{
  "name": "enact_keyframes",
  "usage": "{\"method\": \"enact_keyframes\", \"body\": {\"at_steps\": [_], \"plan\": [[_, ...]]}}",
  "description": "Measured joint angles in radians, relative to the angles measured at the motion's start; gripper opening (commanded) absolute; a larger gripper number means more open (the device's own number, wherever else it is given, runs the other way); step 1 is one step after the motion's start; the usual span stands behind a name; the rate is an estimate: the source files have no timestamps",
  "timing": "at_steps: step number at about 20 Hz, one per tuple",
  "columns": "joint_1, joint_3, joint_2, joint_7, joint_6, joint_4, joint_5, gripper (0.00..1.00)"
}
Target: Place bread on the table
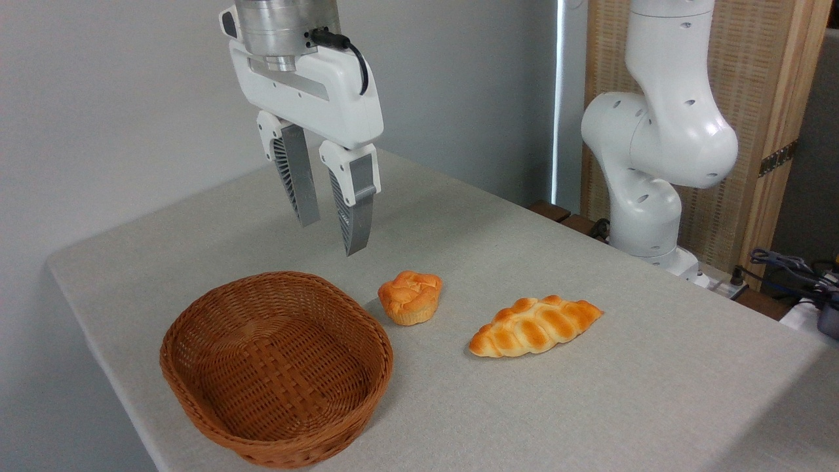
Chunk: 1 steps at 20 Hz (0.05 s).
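Observation:
The bread (534,326), a long braided golden-brown loaf with pointed ends, lies flat on the grey-beige table (590,406), right of centre. My gripper (331,236) hangs well above the tabletop, over the far rim of the basket and up and to the left of the loaf. Its two grey fingers (354,210) stand apart with nothing between them, so it is open.
A brown wicker basket (278,367) holding nothing sits at the front left. A small orange muffin-shaped bun (410,297) stands between basket and loaf. The arm's white base (655,164) rises at the table's far right edge, with cables (793,269) beyond.

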Motion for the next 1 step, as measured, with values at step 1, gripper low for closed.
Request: {"method": "enact_keyframes", "body": {"at_steps": [1], "plan": [[0.0,0.0,0.0,0.0,0.0,0.0,0.0,1.0]]}}
